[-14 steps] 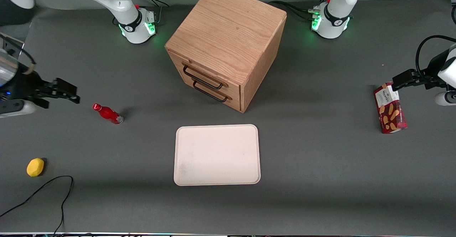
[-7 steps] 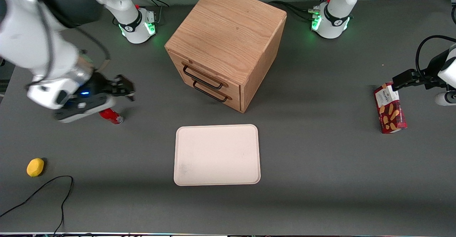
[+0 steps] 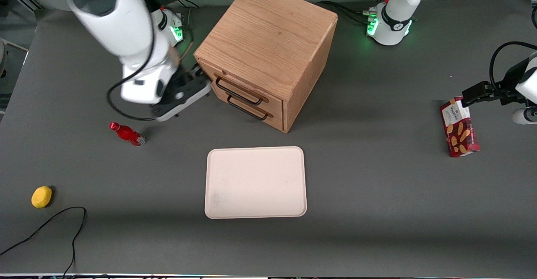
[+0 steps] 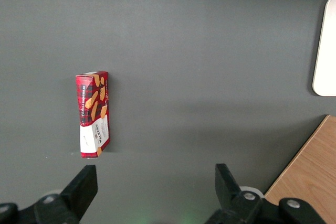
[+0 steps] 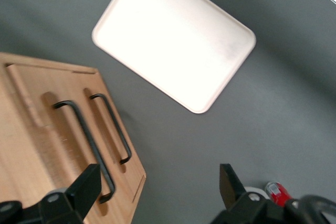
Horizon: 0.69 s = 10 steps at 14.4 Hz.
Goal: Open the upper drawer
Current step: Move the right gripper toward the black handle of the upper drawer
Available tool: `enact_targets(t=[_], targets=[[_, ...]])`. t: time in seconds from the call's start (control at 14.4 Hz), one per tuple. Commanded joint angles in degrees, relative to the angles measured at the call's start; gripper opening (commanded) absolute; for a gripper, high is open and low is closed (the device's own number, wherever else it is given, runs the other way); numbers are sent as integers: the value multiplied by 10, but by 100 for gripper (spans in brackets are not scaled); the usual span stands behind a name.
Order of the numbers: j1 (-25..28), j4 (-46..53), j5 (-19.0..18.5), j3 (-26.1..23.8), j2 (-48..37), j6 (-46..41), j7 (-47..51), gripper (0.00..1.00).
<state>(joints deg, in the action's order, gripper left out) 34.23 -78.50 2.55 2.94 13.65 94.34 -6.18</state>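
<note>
The oak cabinet (image 3: 268,40) stands mid-table, its two drawer fronts turned toward the working arm's end. The upper drawer (image 3: 247,89) is shut flush, its black bar handle (image 3: 239,93) just above the lower drawer's handle (image 3: 248,109). My gripper (image 3: 200,78) hovers beside the cabinet's front corner, well above the upper handle and not touching it. In the right wrist view the gripper (image 5: 157,182) is open with nothing between its fingers, and the upper handle (image 5: 84,140) runs well below one fingertip (image 5: 86,182).
A white tray (image 3: 256,182) lies nearer the front camera than the cabinet. A red bottle (image 3: 127,134) lies on the table below my arm, with a yellow fruit (image 3: 41,196) and a black cable (image 3: 63,220) nearer the camera. A red cookie box (image 3: 459,128) stands toward the parked arm's end.
My arm has swept from the working arm's end of the table over the red bottle to the cabinet's front corner. The drawers have not moved.
</note>
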Motion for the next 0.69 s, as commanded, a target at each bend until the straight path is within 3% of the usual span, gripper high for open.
enact_targets(t=[0.0,0.62], targets=[[51,11,-10,22,5,-4,-41,100],[73,-108,8,61,-50,68,-175,100]])
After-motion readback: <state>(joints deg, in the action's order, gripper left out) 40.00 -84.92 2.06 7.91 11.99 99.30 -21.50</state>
